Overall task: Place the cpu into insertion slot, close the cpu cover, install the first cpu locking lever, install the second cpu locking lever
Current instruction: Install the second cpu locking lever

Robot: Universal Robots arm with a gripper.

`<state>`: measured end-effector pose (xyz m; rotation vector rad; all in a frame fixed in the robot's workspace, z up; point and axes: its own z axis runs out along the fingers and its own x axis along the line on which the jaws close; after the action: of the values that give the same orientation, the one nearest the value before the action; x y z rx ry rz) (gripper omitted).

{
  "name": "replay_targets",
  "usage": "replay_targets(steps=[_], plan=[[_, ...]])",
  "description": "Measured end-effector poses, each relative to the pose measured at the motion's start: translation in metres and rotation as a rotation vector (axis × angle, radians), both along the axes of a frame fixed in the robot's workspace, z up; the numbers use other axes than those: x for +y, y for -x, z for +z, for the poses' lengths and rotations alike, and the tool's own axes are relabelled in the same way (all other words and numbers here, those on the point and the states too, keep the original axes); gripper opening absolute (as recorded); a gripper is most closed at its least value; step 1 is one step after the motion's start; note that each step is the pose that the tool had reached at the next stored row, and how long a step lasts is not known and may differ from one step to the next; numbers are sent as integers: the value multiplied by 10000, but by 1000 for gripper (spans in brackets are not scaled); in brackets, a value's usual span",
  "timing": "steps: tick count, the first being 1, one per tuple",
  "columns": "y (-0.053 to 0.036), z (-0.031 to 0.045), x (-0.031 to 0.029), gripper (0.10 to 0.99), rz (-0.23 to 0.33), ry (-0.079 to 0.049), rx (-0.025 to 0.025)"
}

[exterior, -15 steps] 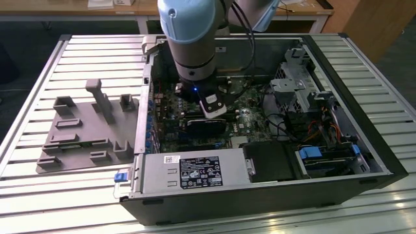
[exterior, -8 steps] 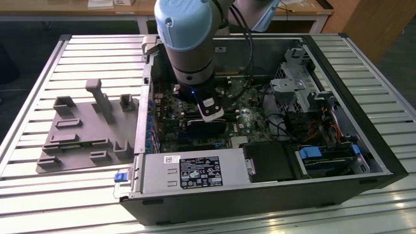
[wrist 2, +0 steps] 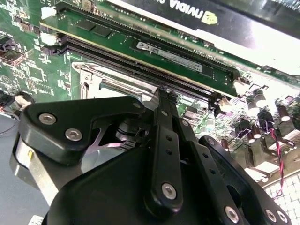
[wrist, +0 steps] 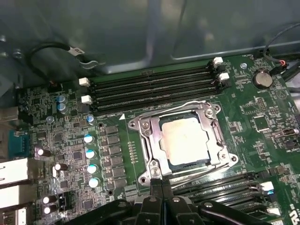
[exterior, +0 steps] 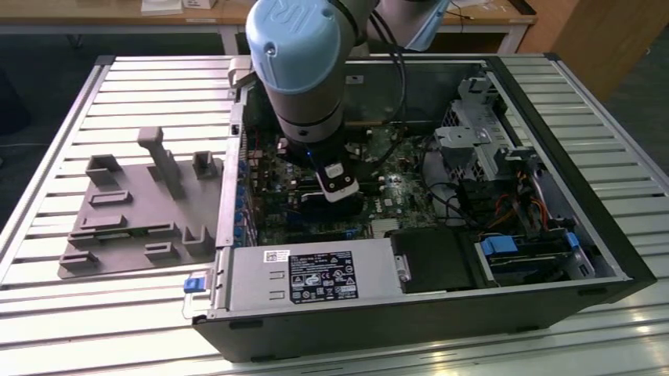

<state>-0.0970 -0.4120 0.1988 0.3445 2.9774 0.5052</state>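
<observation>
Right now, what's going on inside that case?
The arm has reached into the open computer case, and its gripper sits just at the edge of the insertion slot. The cpu already lies in the slot, and the cpu cover is down around it, framing its metal top.

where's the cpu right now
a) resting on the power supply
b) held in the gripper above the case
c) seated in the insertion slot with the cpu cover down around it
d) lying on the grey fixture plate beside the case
c: in the first wrist view the cpu sits in the insertion slot, with the silvery cpu cover lying flat around its metal top.
</observation>
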Motion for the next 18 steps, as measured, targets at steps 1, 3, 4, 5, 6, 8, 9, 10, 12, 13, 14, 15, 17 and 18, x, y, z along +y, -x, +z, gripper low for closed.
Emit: replay_targets(steps=[1,3,4,5,6,8,9,10,12,13,14,15,17,18], plan=[[6,-6,-1,102,1,-32,1],[68,-40,-1,102,2,-75,1],[82,-46,-1,102,2,-80,1],[90,-51,0,102,1,-88,0],[94,-56,0,102,1,-95,-1],[94,-66,0,102,3,-99,0],[95,-70,-1,102,3,-104,2],[95,-75,0,102,2,-117,2],[95,-83,2,102,0,-153,2],[95,-87,3,102,1,-177,1],[94,-90,5,102,2,-203,1],[95,-93,6,102,1,-229,1],[95,-99,9,102,1,-277,1],[95,-102,10,102,2,-297,1]])
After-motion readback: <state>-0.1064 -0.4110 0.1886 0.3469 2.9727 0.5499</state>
